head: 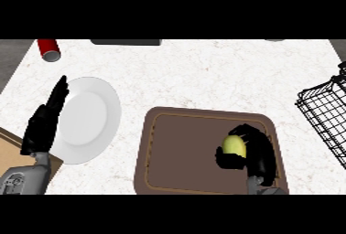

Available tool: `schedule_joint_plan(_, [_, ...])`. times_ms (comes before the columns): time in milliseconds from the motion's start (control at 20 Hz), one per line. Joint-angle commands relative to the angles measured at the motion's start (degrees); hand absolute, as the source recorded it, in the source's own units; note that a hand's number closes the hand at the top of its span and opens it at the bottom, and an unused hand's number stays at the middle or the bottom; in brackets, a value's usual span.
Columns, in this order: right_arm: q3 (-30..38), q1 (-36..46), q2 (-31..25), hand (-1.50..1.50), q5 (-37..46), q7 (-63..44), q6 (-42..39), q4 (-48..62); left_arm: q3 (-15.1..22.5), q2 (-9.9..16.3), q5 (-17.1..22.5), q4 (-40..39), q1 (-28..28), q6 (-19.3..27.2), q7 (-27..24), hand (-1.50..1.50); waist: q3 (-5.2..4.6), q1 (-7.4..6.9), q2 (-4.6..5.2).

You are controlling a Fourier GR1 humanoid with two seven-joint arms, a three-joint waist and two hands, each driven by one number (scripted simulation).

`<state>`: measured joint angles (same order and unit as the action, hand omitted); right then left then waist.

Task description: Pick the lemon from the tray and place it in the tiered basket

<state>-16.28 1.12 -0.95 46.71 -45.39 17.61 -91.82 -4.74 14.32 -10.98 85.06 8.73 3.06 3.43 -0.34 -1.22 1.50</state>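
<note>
Right hand (255, 153) with fingers curled round lemon (234, 145) over brown tray (182, 151); left hand (45, 121) resting open, fingers straight, beside white plate (91, 116)

The lemon (234, 145) is a small pale yellow oval, standing taller than wide in the head view, with black fingers curled around its right side and beneath it so only its upper left face shows. It sits over the right part of the tray (182, 151), a dark brown rounded rectangle with a raised rim and a thin lighter line running inside the edge, lying flat on the white counter. The tiered basket (324, 114) is black wire mesh, at the right edge, apart from the tray
</note>
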Motion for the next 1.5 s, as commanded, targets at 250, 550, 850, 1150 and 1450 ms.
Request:
schedule_joint_plan(250, [21.2, 25.8, -4.8, 1.50, 16.0, -22.9, 6.4, 9.9, 2.3, -1.3, -0.7, 0.8, 1.3, -0.4, 0.5, 0.00, -0.12, -3.49, -0.18])
schedule_joint_plan(550, [27.0, 41.7, -12.6, 1.50, 33.2, -27.7, 3.2, 19.1, 2.2, -1.0, -1.2, -0.5, 3.0, -0.3, 1.1, 0.00, -0.03, -3.59, -0.14])
schedule_joint_plan(850, [29.6, 57.1, -15.6, 1.50, 45.9, -32.6, -7.6, 28.5, 1.5, -1.0, -1.2, -3.4, 3.7, -0.1, -0.3, 0.00, -0.01, -2.15, -0.58])
schedule_joint_plan(1150, [34.0, 67.7, -15.9, 1.50, 48.1, -31.9, -12.0, 39.9, 1.2, -0.9, -0.3, -1.5, 2.8, -1.0, 1.0, 0.00, 0.25, -1.35, -1.00])
schedule_joint_plan(1450, [38.5, 71.5, -20.3, 1.50, 47.3, -25.1, -9.9, 48.2, -0.4, 0.5, 0.4, -1.2, 3.0, -1.9, 1.7, 0.00, 0.32, -0.48, -1.06])
